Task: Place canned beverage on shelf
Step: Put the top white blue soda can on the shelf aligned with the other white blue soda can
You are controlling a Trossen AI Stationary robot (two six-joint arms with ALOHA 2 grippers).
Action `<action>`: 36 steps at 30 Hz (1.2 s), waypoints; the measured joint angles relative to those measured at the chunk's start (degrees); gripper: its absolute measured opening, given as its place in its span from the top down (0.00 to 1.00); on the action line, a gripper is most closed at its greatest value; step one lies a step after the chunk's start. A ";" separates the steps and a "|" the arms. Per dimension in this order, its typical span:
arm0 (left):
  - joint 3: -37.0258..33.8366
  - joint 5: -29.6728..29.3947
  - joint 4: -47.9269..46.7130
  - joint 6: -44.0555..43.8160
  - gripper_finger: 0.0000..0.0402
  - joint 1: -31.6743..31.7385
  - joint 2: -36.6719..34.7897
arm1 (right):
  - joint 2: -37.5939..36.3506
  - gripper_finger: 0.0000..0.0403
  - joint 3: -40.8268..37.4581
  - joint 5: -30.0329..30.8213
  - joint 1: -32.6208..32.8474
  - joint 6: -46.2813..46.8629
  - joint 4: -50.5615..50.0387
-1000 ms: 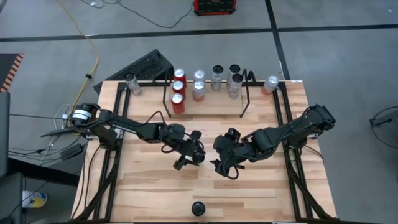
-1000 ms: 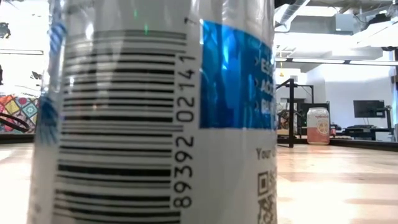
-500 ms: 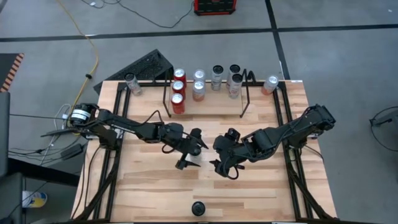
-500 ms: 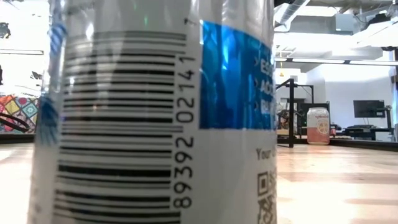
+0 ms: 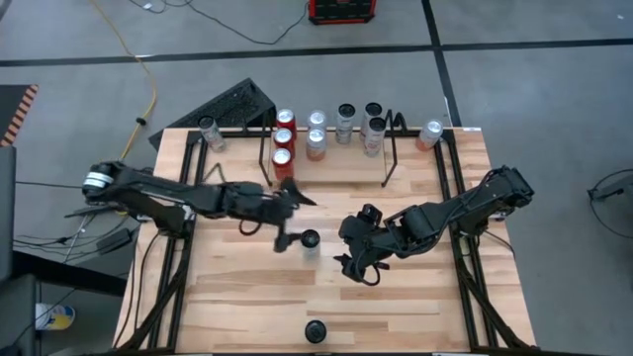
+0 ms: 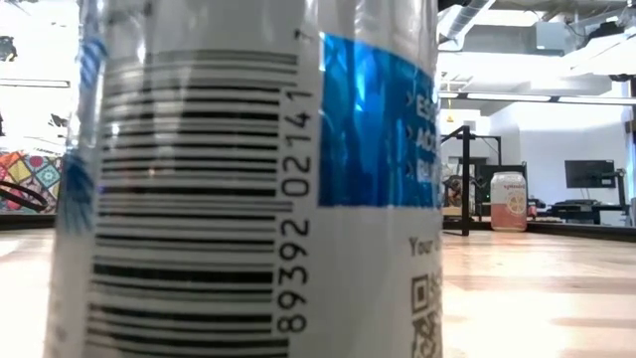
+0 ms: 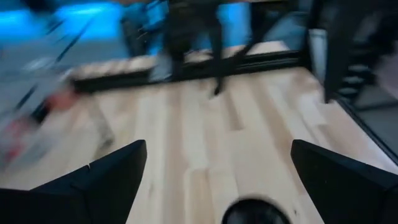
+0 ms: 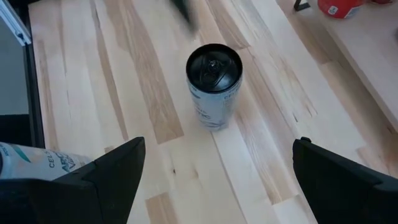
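A silver canned beverage with a black top stands upright on its base mid-table, with no gripper touching it; the right wrist view shows it too. My left gripper is open and raised, just left of the can and a little farther back; the can's top shows low between its fingers. My right gripper hangs open to the can's right, pointing down at it. The shelf, a black rod rack at the far edge, holds several red and silver cans.
A can at the near edge fills most of the low view. Single cans stand outside the shelf at the far left and the far right. Black rails run along both table sides.
My left gripper has opened and let go of the can. It has then risen and drawn back toward the table's left and far edges, tipping closer to level. The can stays upright on the table where it was set.
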 joint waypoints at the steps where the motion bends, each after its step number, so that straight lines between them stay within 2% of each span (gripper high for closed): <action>1: 0.00 -2.36 -2.46 -2.36 0.04 -0.44 -1.88 | 0.00 0.05 0.00 0.00 -0.01 -0.15 0.00; 6: 0.02 -10.99 -13.93 -14.25 0.04 -4.65 -5.94 | 0.00 0.05 0.00 0.00 -0.42 -1.68 0.22; 9: -0.09 -19.87 -18.65 -17.95 0.04 -9.10 -5.20 | 0.00 0.05 0.00 -0.04 -1.00 -2.14 0.22; 16: -0.04 -44.26 -16.56 -25.33 0.05 -19.05 -1.00 | 0.00 0.05 0.00 -0.18 -1.24 -3.19 0.28; 20: -0.06 -54.98 -14.62 -28.11 0.05 -22.97 3.01 | 0.00 0.05 0.00 -0.22 -1.09 -3.37 0.20; 27: -0.07 -60.55 -9.01 -33.91 0.05 -25.40 9.75 | 0.00 0.05 0.00 -0.22 -1.14 -3.37 0.09; 36: -0.09 -59.43 2.86 -26.73 0.05 -26.40 16.48 | -0.01 0.05 0.00 -0.22 -1.14 -3.17 0.42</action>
